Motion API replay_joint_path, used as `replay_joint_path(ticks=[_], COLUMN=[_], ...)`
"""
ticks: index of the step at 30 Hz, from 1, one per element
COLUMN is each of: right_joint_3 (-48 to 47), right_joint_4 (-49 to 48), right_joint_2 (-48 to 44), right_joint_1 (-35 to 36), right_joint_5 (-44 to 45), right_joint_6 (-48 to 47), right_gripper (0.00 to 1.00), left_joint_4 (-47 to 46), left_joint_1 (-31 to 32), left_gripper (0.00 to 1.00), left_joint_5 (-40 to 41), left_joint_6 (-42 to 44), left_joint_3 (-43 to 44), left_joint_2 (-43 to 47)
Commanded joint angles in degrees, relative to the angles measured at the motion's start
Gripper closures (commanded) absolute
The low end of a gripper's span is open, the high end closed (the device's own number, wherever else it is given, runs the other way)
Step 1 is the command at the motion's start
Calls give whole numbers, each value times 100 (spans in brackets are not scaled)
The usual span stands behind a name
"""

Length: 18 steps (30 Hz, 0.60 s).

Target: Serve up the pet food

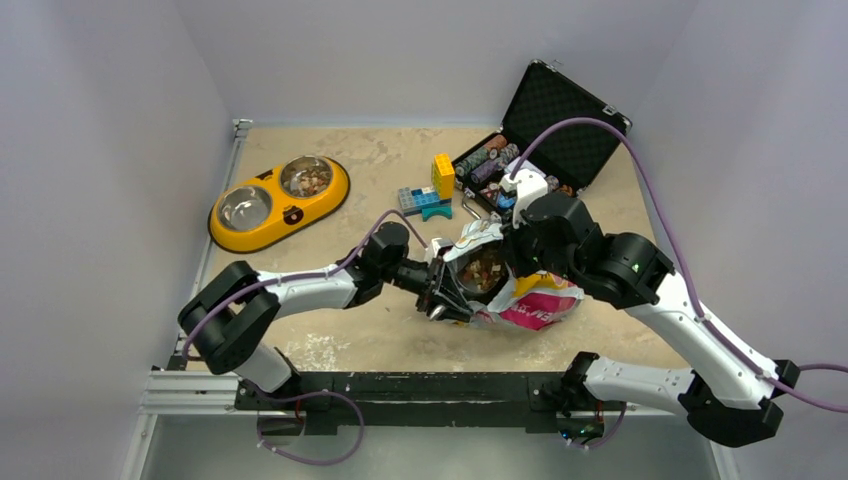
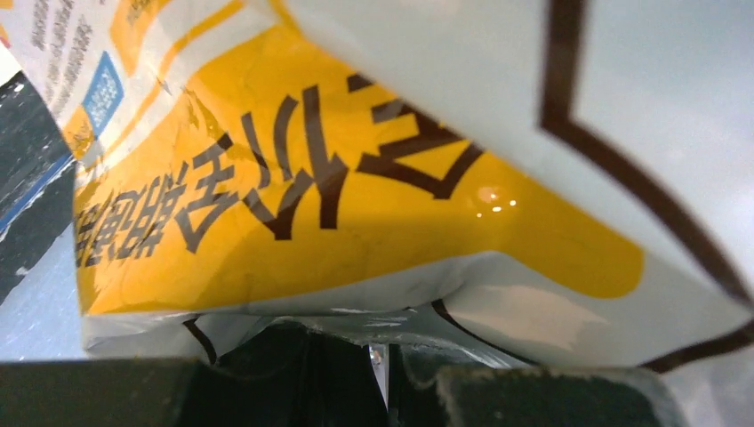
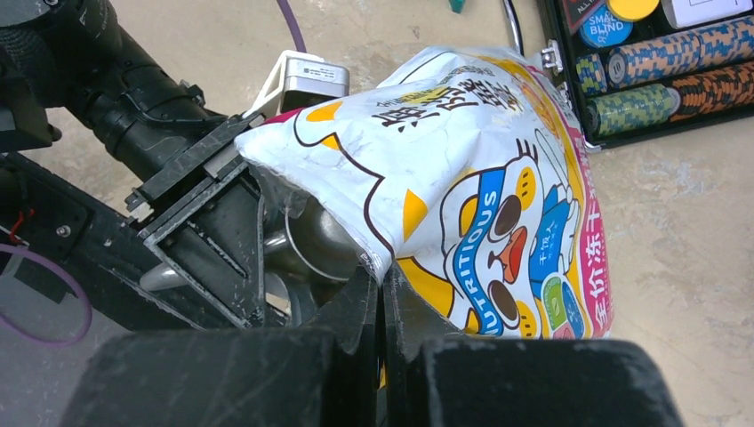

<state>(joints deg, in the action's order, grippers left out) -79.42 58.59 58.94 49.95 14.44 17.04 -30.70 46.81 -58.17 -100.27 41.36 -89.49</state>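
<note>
My right gripper (image 3: pixel 382 289) pinches the bag (image 3: pixel 480 178) rim; left gripper (image 1: pixel 445 298) state unclear; thin hold could slip, spilling kibble (image 1: pixel 485 268) onto worktop (image 1: pixel 380 160).

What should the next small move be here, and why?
Probably push the metal scoop at the left hand deeper into the bag to load kibble. The right hand pinches the bag's rim, its mouth gapes toward the scoop, and one bowl of the yellow feeder looks empty.

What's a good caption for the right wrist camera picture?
The right gripper pinches the edge of the cartoon pet food bag next to the poker chip case.
</note>
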Motion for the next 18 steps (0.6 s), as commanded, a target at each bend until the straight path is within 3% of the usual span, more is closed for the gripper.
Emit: replay_joint_path(ticks=[1, 5, 8, 12, 18], right_joint_3=[-416, -401, -334, -397, -502], right_joint_4=[-794, -761, -809, -780, -726], right_joint_2=[-140, -122, -165, -97, -44], right_joint_1=[76, 76, 76, 39, -33], right_joint_5=[84, 145, 198, 232, 314], right_joint_6=[66, 70, 35, -4, 59], right_gripper=[100, 100, 100, 100, 100], left_joint_4=[327, 2099, 3310, 4108, 4317], left_joint_1=[-61, -44, -40, 40, 48], left_gripper=[100, 100, 100, 100, 100], left_joint_5=[18, 133, 234, 437, 649], left_joint_6=[1346, 2317, 3148, 3605, 3691], left_joint_3=[158, 550, 1274, 1943, 1352], left_joint_2=[757, 1347, 1159, 1065, 1765])
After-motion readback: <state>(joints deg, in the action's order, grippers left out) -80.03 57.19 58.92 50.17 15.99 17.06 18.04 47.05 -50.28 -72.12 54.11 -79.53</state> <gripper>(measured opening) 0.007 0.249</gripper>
